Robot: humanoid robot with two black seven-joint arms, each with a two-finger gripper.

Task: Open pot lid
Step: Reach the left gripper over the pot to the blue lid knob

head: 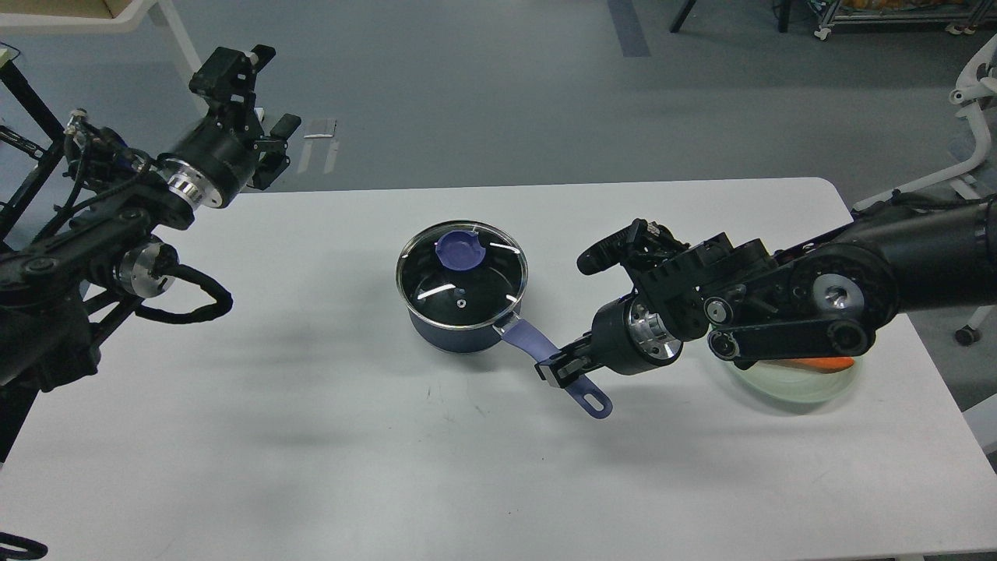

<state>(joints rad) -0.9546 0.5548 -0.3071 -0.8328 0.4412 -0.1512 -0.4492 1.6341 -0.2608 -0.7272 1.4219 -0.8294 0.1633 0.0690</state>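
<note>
A dark blue pot (448,333) stands at the middle of the white table (311,436). A glass lid (436,280) with a blue knob (458,251) sits flat on its rim. The pot's blue handle (523,336) points toward the front right. My right gripper (562,368) is shut on the handle about midway along it, and the handle's looped end (596,403) sticks out past it. My left gripper (257,97) is raised above the table's back left edge, far from the pot, with its fingers apart and empty.
A pale green plate (802,389) with an orange carrot (822,363) lies at the right, partly hidden by my right arm. A white desk leg (187,47) and a black frame stand beyond the back left of the table. A chair base stands at the far right.
</note>
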